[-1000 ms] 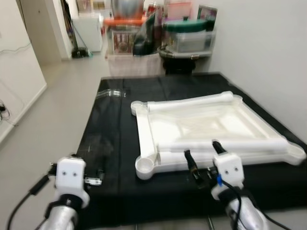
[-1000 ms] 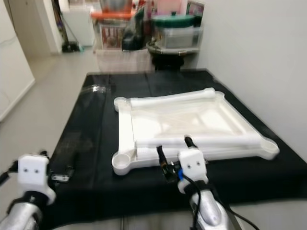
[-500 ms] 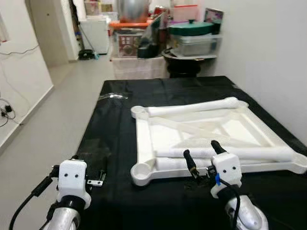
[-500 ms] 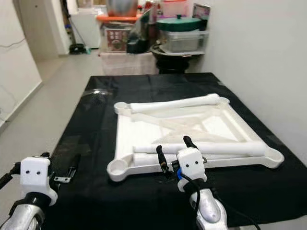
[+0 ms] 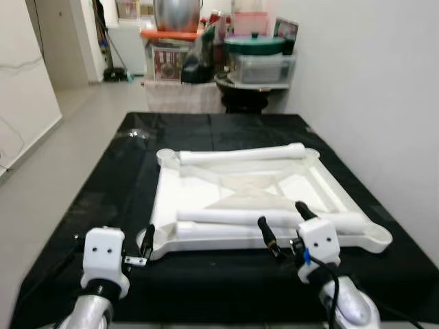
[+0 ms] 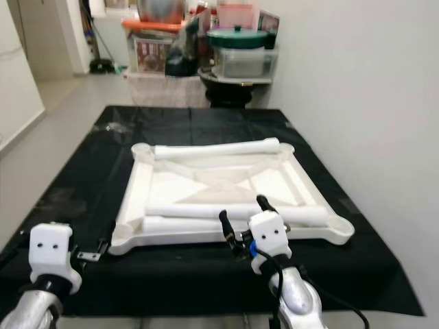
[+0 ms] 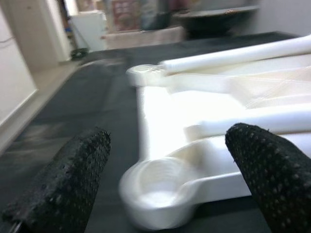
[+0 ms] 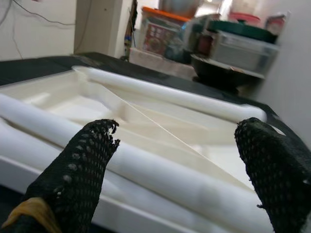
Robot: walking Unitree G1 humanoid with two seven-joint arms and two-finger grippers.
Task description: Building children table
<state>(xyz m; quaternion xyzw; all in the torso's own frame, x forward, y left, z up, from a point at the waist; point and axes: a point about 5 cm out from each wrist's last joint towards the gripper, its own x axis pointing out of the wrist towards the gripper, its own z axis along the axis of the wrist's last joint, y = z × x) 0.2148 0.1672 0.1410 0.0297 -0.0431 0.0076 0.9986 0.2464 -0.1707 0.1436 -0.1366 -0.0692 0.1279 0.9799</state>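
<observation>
A white children's tabletop (image 5: 159, 205) lies upside down on a black mat. One white leg tube (image 5: 240, 153) rests along its far edge. Two more leg tubes (image 5: 226, 216) lie side by side near the front edge. My right gripper (image 5: 280, 214) is open, low in front of the front edge, and points at those two tubes (image 8: 160, 170). My left gripper (image 5: 113, 238) is open near the front left corner. In the left wrist view the round corner socket (image 7: 158, 187) sits between its fingers (image 7: 73, 179). Neither gripper holds anything.
The black mat (image 5: 206, 130) covers a table under the tabletop, with a clear plastic scrap (image 5: 135, 134) at its far left. A white wall (image 5: 370, 103) runs along the right. Storage boxes and pots (image 5: 260, 62) stand beyond the mat. Grey floor (image 5: 41, 157) lies to the left.
The whole view has shifted and sharpened as the camera moved, so the tabletop now sits more centred and square-on. Both grippers keep the same open pose.
</observation>
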